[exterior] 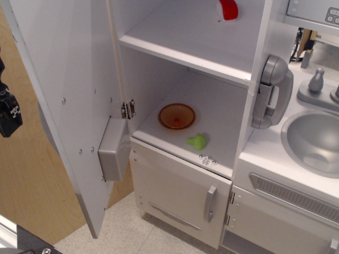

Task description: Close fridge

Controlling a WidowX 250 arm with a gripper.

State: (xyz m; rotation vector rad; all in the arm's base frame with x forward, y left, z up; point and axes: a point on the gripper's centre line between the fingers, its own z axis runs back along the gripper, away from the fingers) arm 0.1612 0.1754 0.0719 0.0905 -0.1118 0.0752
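Observation:
The fridge [190,47] is a tall white toy-kitchen cabinet, and its large door [69,95] stands swung wide open to the left, inner face toward the camera. A grey box [114,149] is on the inside of the door near the hinge [128,109]. A black part of my gripper [8,108] shows at the left edge of the view, beyond the door's outer edge and apart from it. Its fingers are cut off by the frame, so I cannot tell if it is open or shut. The door's handle is hidden.
On the lower fridge shelf sit an orange bowl [176,116] and a small green toy [197,141]. A red and white object [228,9] is on the upper shelf. Below is a smaller white door with a short grey handle [210,203]. A grey phone [273,90] and a sink [312,140] are on the right.

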